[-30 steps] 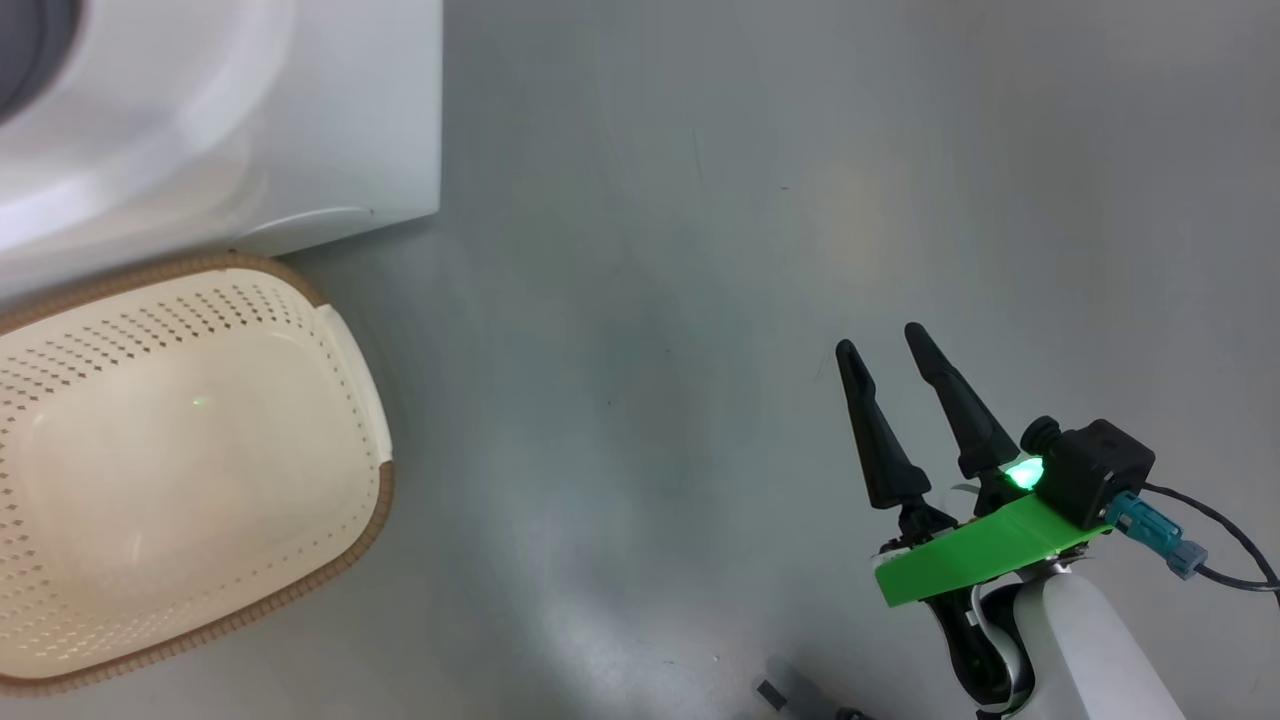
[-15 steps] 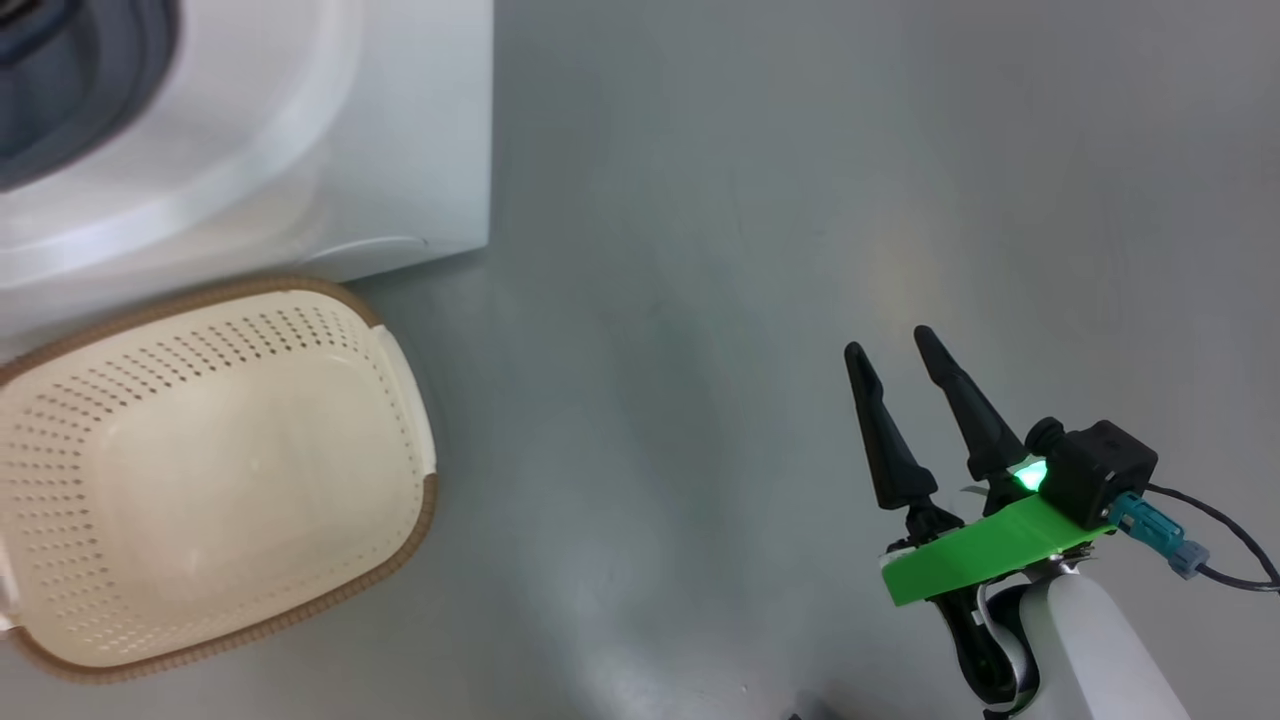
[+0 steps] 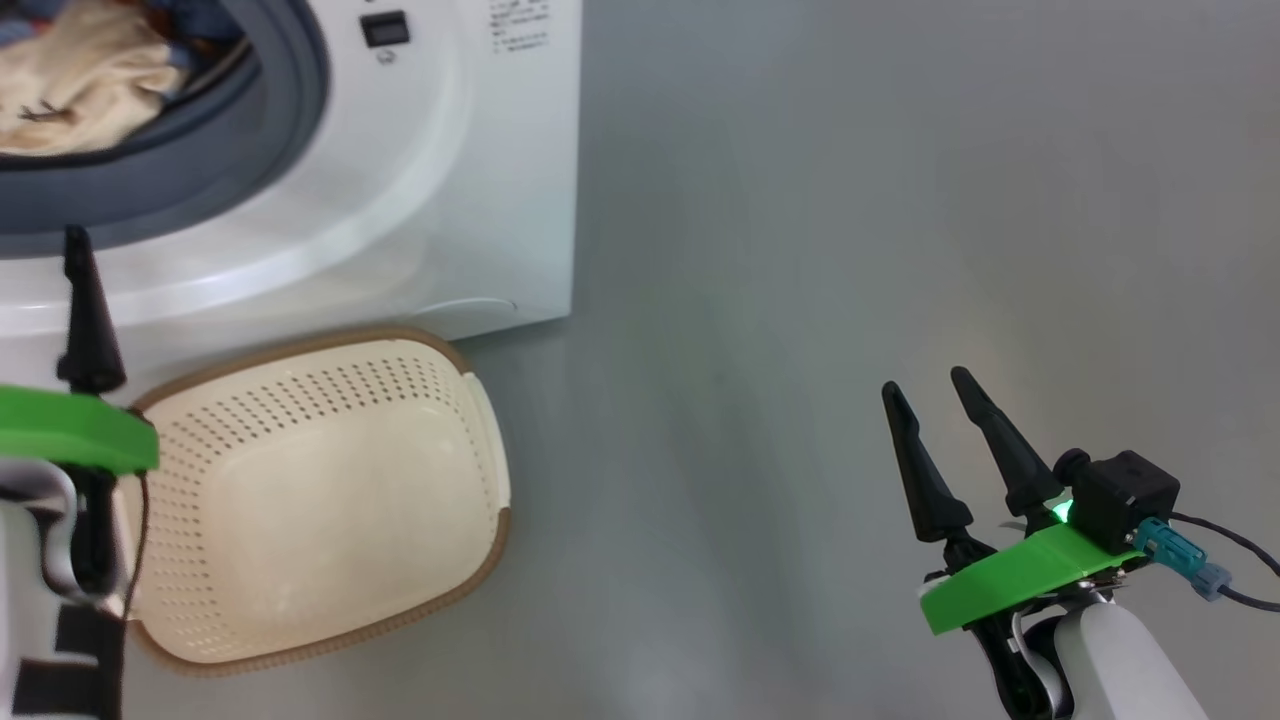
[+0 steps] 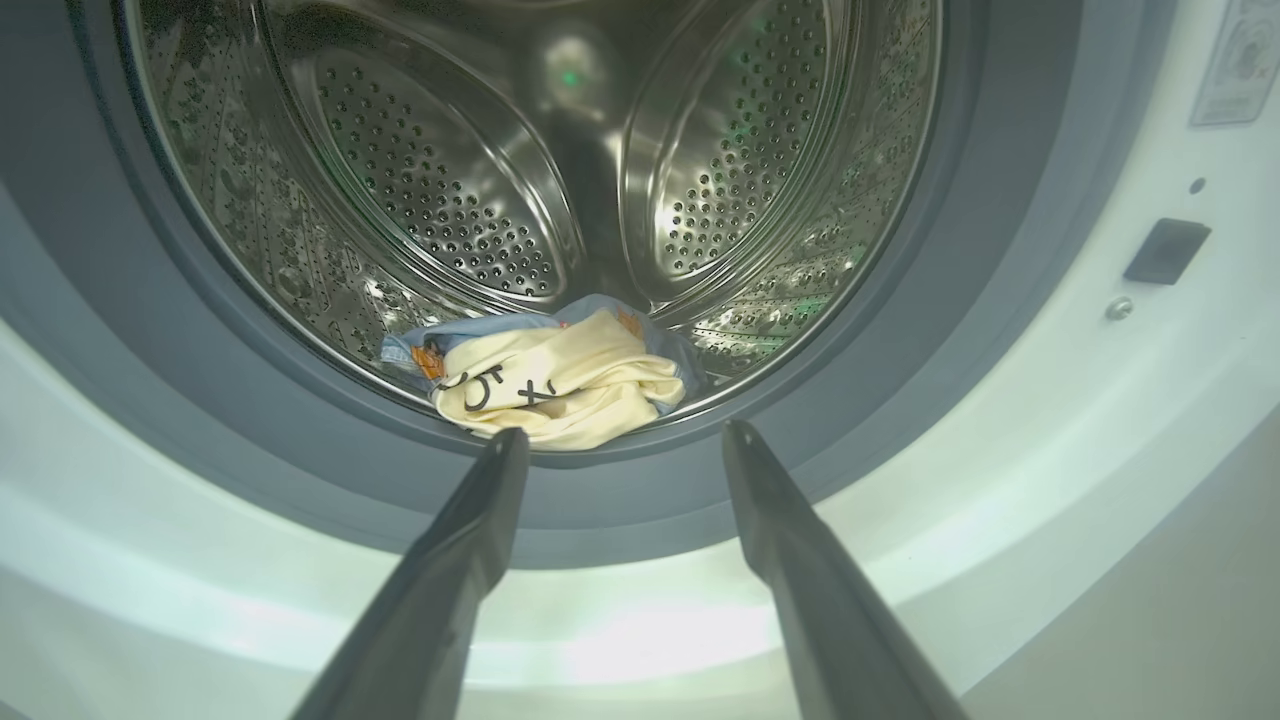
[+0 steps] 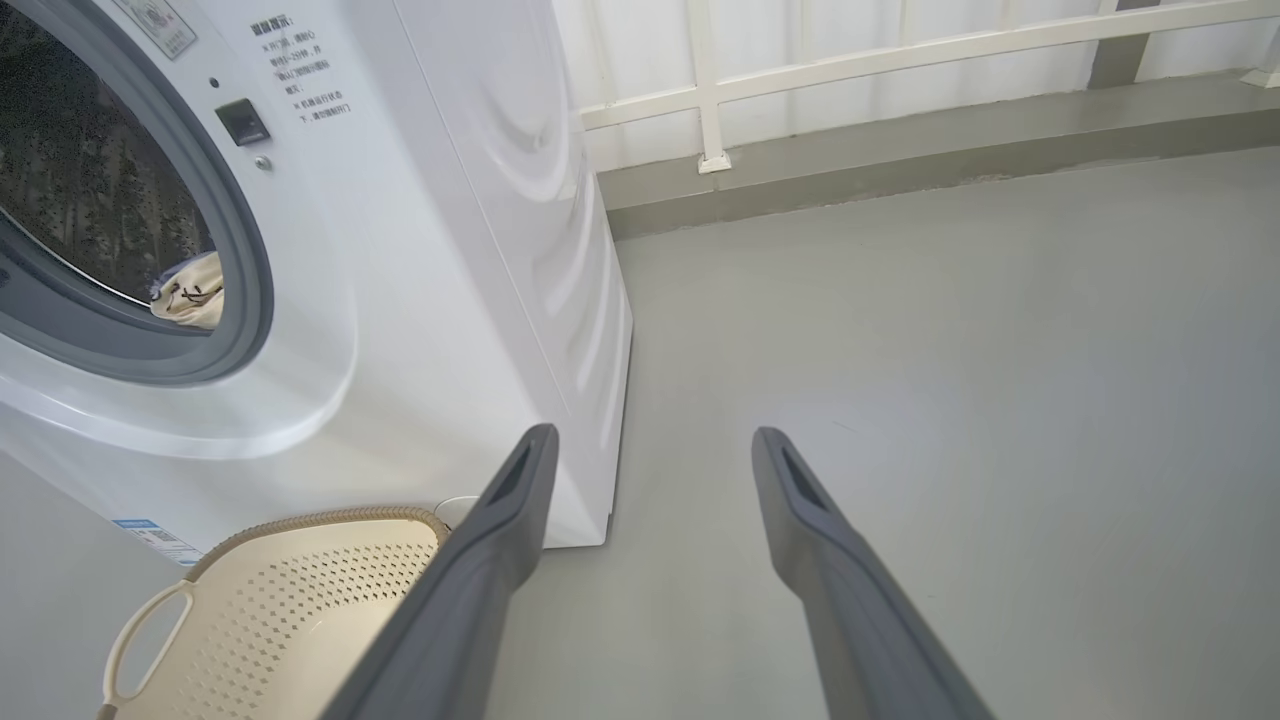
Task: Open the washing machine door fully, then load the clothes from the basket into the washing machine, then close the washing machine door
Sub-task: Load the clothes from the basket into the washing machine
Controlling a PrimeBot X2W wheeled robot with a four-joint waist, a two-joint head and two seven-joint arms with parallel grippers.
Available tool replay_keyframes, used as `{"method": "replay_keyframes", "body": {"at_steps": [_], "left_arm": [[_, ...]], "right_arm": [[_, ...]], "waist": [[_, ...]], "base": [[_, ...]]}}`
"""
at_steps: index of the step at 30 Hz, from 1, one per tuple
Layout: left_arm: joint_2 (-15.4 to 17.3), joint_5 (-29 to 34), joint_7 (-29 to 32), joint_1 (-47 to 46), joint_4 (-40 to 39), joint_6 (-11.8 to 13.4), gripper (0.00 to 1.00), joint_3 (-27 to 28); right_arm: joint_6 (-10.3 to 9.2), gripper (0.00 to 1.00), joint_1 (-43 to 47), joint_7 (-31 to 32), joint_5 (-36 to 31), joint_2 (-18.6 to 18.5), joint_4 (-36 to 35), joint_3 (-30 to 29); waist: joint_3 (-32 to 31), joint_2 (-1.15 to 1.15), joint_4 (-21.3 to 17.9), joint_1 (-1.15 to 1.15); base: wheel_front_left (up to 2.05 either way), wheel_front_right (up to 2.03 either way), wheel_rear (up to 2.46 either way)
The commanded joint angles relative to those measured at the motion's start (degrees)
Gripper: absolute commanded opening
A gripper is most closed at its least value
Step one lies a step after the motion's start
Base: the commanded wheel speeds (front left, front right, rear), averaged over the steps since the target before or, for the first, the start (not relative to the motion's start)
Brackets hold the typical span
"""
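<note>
Clothes (image 4: pixel 560 375) bunched at six o'clock of the steel drum (image 4: pixel 440 190), inside the washing machine (image 3: pixel 420 180), basket (image 3: pixel 330 395) just below its front, left gripper (image 4: pixel 615 435) spread facing the drum, right gripper (image 3: pixel 925 382) spread at four o'clock above the floor (image 3: pixel 800 250)

In the head view, the top edge cuts the clothes (image 3: pixel 80 90) and gasket (image 3: pixel 230 170). The left edge crops the left gripper (image 4: pixel 622 432) to one finger (image 3: pixel 85 310), and that arm (image 3: pixel 30 560) hides the left end of the basket (image 3: pixel 330 480). Label (image 3: pixel 520 25) print on the washer (image 3: pixel 450 220) is unreadably small.

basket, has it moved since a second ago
No. The basket lies by the same front corner of the washer; the head view itself shifted.
</note>
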Motion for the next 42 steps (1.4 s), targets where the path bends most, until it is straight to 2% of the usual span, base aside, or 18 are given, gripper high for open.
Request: {"method": "replay_keyframes", "body": {"at_steps": [1, 11, 27, 42], "left_arm": [[1.3, 0.4, -0.3, 2.2, -2.7, -0.1, 1.00, 2.5], [-2.8, 1.8, -0.3, 12.5, -8.1, -0.1, 1.00, 3.3], [-6.6, 3.1, -0.3, 29.1, -15.2, -0.1, 1.00, 2.4], [-7.4, 3.2, -0.3, 38.7, -20.5, -0.1, 1.00, 3.2]], "right_arm": [[0.09, 1.00, 1.2, -0.3, -0.6, -0.7, -0.8, 0.8], [0.09, 1.00, 4.5, -0.3, -0.2, -2.8, 0.4, -0.2], [0.09, 1.00, 12.6, -0.3, 0.7, -4.9, -0.1, -2.4], [0.09, 1.00, 17.7, -0.3, 1.2, -6.0, -0.7, -4.2]], "waist": [[-3.3, 0.00, 2.8, 0.00], [-9.7, 0.00, 6.3, 0.00], [-18.6, 0.00, 9.7, 0.00], [-22.3, 0.00, 11.3, 0.00]], "base": [[0.00, 0.00, 0.00], [0.00, 0.00, 0.00], [0.00, 0.00, 0.00], [0.00, 0.00, 0.00]]}}
